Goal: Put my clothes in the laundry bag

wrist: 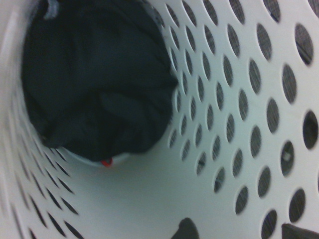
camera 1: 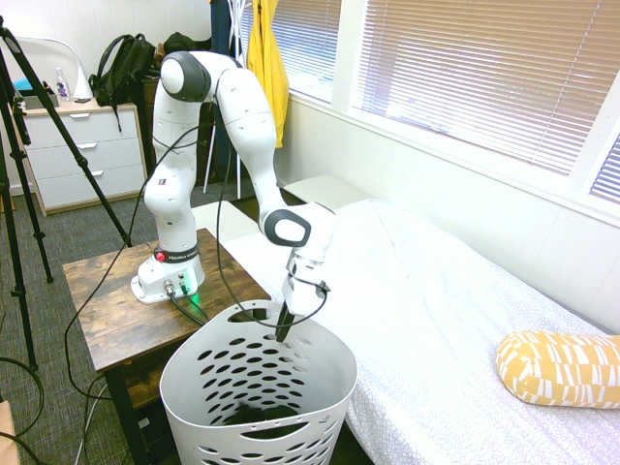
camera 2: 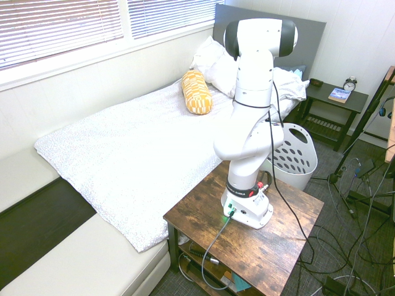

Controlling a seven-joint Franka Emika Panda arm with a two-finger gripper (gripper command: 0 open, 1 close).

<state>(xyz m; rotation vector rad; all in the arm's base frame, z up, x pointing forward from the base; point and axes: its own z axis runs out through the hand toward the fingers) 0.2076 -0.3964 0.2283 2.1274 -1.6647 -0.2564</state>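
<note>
From left to right in the first exterior view, a white dresser (camera 1: pixel 82 160) stands well back from the basket (camera 1: pixel 257 383), beyond its left side, with a black backpack (camera 1: pixel 120 70) on top. Nearer, the wooden table (camera 1: pixel 111 300) that carries my base stands just beside the basket, behind and to its left. Far behind the basket, a yellow garment (camera 1: pixel 267 63) hangs near the window.

Inside the basket lie the black clothes (wrist: pixel 99 79), bunched up low down, with a small red spot (wrist: pixel 106 162) showing at their edge. My gripper (camera 1: pixel 283 331) points down over the basket's back rim, tilted a little, well above the clothes — whether my jaws are apart or together, I cannot tell from here.

To the basket's right is the bed (camera 1: pixel 407 291), spread with a pale patterned cover. Farther right of the basket, a yellow-and-white bolster (camera 1: pixel 562 370) lies on the bed — well apart from my arm (camera 1: pixel 250 121).
</note>
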